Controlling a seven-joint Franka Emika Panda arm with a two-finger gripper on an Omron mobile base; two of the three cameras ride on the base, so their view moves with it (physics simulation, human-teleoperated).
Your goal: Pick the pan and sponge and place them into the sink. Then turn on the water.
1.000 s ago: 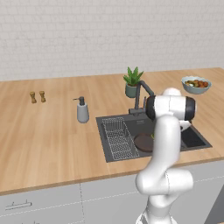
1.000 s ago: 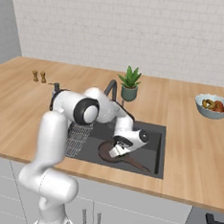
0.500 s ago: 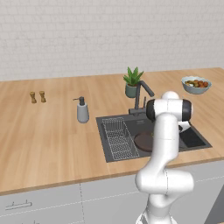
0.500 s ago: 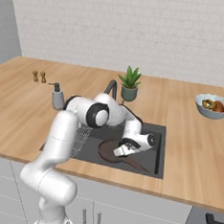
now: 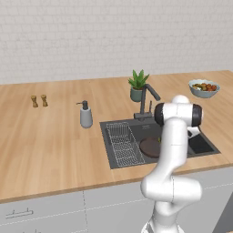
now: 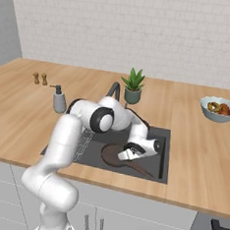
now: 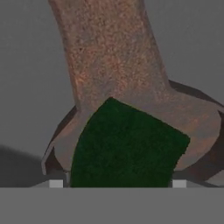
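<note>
Down in the sink, the pincer is held low over the pan; a green sponge is gripped between its fingers, above the pan's round body, near the handle.

A long light wooden countertop is run along a white tiled wall. A dark grey rectangular sink is recessed into it. On the wood, a grey soap dispenser is seen just left of the basin, and two small brown shakers are placed well apart from it, farther left. A green potted plant is set behind the basin, and a pale bowl of fruit lies far right.
</note>
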